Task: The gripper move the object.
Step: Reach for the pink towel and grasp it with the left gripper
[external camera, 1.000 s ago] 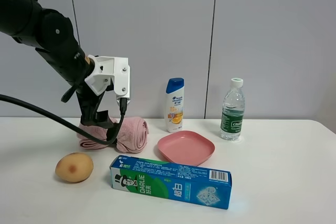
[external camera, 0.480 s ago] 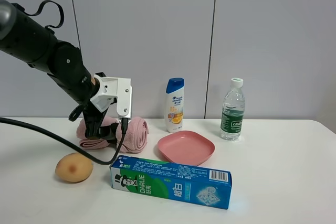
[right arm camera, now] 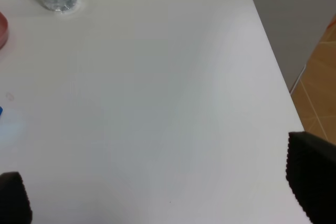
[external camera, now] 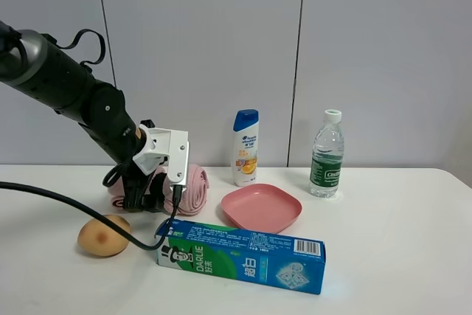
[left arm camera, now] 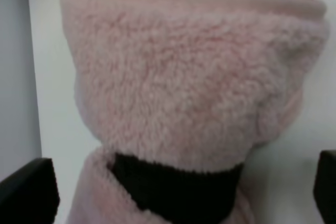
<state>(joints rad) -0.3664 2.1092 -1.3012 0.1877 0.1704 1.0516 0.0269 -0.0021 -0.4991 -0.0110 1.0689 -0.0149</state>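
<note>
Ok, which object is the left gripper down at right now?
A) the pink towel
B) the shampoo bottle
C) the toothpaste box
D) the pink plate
A: the left gripper sits at the pink towel, whose fleece fills the left wrist view between its open jaws.

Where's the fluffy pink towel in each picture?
Exterior high: the pink towel lies left of the pink plate.
Left wrist: the pink towel fills most of the picture.
Right wrist: not in it.
Shared landmark: the white table, in all three views.
</note>
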